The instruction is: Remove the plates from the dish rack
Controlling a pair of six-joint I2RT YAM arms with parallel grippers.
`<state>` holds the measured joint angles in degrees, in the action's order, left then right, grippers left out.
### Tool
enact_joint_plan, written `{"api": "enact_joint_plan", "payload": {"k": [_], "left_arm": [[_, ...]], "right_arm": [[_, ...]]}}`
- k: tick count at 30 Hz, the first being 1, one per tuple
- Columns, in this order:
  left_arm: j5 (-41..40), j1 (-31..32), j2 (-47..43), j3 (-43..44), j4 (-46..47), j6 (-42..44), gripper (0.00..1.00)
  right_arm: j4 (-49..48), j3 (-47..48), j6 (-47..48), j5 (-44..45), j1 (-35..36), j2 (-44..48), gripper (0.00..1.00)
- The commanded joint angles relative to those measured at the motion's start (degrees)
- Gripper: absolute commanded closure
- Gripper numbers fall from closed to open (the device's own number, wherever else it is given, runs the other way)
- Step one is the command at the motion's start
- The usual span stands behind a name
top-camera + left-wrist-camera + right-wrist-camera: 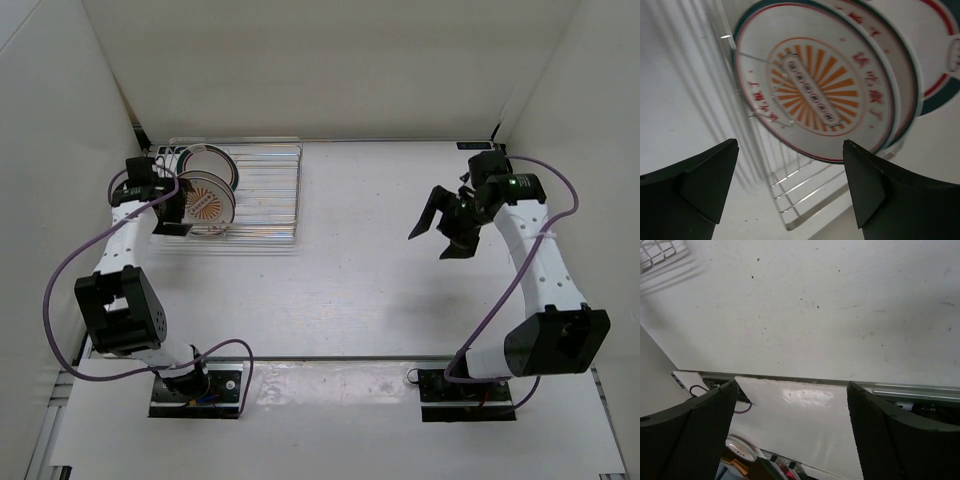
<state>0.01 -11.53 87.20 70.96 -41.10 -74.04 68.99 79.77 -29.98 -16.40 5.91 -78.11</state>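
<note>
The silver wire dish rack (262, 190) lies at the back left of the table. Three plates stand upright in its left end: one with an orange sunburst centre (207, 204), and behind it one with red writing and one with a dark green-and-red rim (212, 160). My left gripper (177, 208) is open at the rack's left end, facing the sunburst plate. In the left wrist view the sunburst plate (815, 92) fills the upper picture just beyond my open gripper (790, 167), with the ringed plate (932, 55) behind it. Nothing is between the fingers. My right gripper (432, 240) hangs open over the right side, holding nothing.
White walls enclose the table on the left, back and right. The rack's bare wires (795, 197) run below the plates. The right wrist view shows my right gripper (790, 410) over white tabletop (815, 305), the near table edge (840, 381), and a rack corner (657, 252).
</note>
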Motion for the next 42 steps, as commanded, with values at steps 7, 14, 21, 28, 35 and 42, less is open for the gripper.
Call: {"api": "enact_joint_plan", "payload": {"k": [7,14,21,28,35,42], "left_arm": [[4.0,-0.2,1.6,4.0,11.7,-1.5,0.05],[4.5,0.4,4.6,4.8,14.5,0.2,0.05],[6.0,0.4,10.7,11.5,13.9,1.9,0.05],[6.0,0.8,11.4,10.9,12.6,1.4,0.09],[5.1,0.5,6.9,5.9,18.2,3.3,0.09],[6.0,0.2,6.5,7.9,20.2,4.3,0.09]], "right_arm": [[3.0,7.9,8.4,2.3,-1.2,-6.6,0.1],[3.6,8.1,10.5,2.7,-2.1,-6.6,0.1],[4.7,7.9,11.4,4.5,-2.6,-5.6,0.1],[4.8,7.0,11.2,5.8,-2.7,-4.2,0.1],[4.2,5.3,10.4,4.6,-3.1,-3.5,0.1],[3.9,4.4,10.0,3.7,-3.4,-3.0,0.1]]}}
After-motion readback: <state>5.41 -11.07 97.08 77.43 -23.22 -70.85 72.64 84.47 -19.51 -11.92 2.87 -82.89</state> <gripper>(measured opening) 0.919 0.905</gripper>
